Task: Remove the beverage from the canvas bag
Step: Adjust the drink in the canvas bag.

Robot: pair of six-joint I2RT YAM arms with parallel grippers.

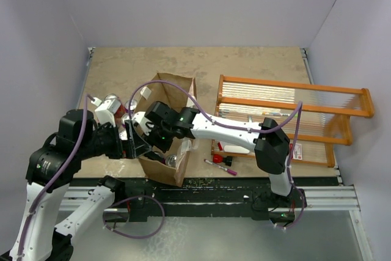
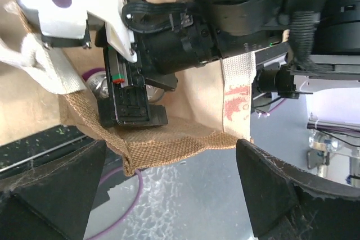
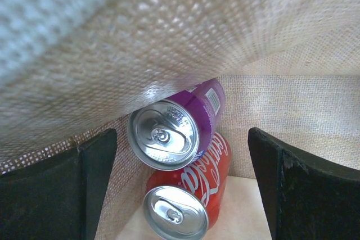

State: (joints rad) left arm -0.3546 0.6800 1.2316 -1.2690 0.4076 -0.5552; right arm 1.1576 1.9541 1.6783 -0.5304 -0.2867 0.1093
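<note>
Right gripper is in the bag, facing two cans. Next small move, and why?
Probably ease the right gripper forward and close on the purple can: the jaws stand open with that can framed between them, atop the red can inside the canvas bag.

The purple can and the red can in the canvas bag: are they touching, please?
Touching. The right wrist view shows the purple can lying directly on the red can, with no gap between them.
</note>
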